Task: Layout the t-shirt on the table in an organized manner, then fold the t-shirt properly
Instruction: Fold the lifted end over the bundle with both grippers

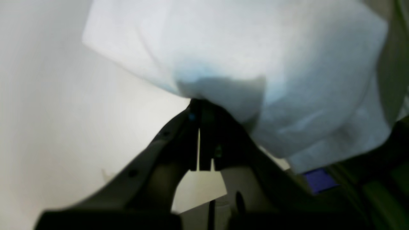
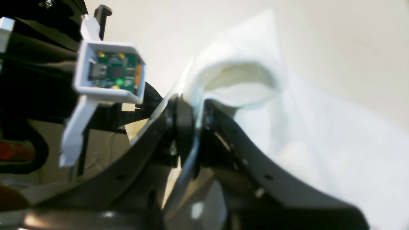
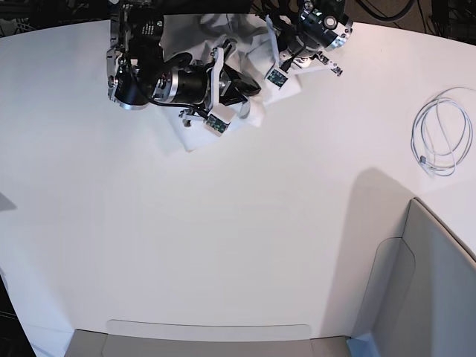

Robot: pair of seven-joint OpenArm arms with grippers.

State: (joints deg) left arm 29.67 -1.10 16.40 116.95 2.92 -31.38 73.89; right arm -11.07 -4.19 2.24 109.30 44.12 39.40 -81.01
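The white t-shirt (image 3: 190, 135) lies bunched at the far side of the table (image 3: 223, 245), partly under both arms; its print is hidden. In the left wrist view my left gripper (image 1: 196, 107) is shut on a pinch of the t-shirt (image 1: 255, 48), which hangs away from the tips. My right gripper (image 2: 197, 107) is shut on a fold of cloth just below an open sleeve hole (image 2: 239, 81). In the base view the two arms stand close together over the bunched cloth.
A coiled white cable (image 3: 440, 134) lies at the right. A grey angular bin (image 3: 431, 282) stands at the near right corner. The other arm's white wrist camera housing (image 2: 108, 72) hangs close beside my right gripper.
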